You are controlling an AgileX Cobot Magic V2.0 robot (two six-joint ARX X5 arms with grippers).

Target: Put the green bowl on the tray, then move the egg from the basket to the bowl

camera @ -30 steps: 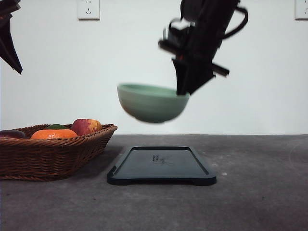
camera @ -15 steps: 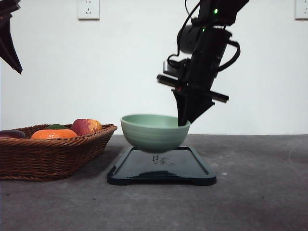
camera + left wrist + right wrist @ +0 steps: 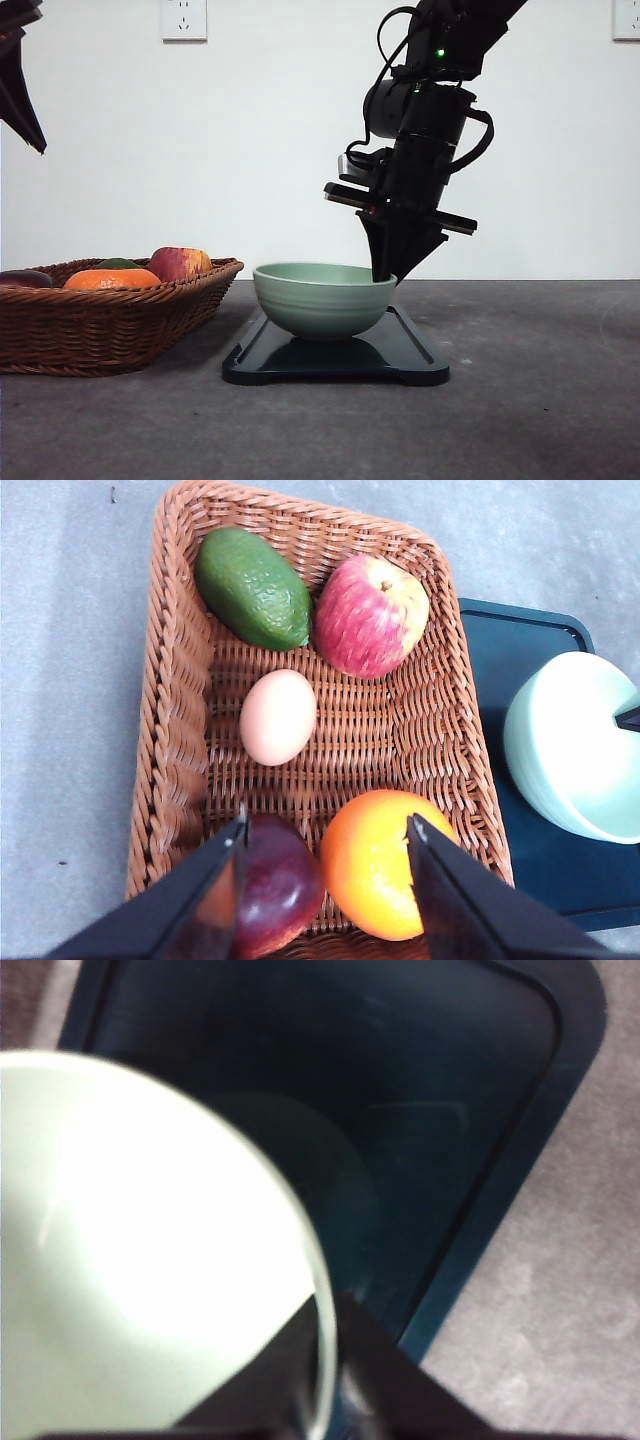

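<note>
Green bowl (image 3: 322,298) sits on the tray (image 3: 400,352), seemingly pinched at its rim by right jaws; left jaws spread apart.

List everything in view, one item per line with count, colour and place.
green bowl: one, pale sage green, resting on the tray
tray: one, glossy black, on the table right of the basket
basket: one, brown wicker, on the table's left side
egg: one, light peach, middle of the basket
apple: one, red and yellow, in the basket
avocado: one, green, in the basket beside the apple
orange: one, orange, in the basket
plum-like fruit: one, dark purple, in the basket beside the orange
table: one, grey
wall sockets: two, white, on the wall
left gripper: open, above the basket
right gripper: black, shut on the bowl's rim
</note>
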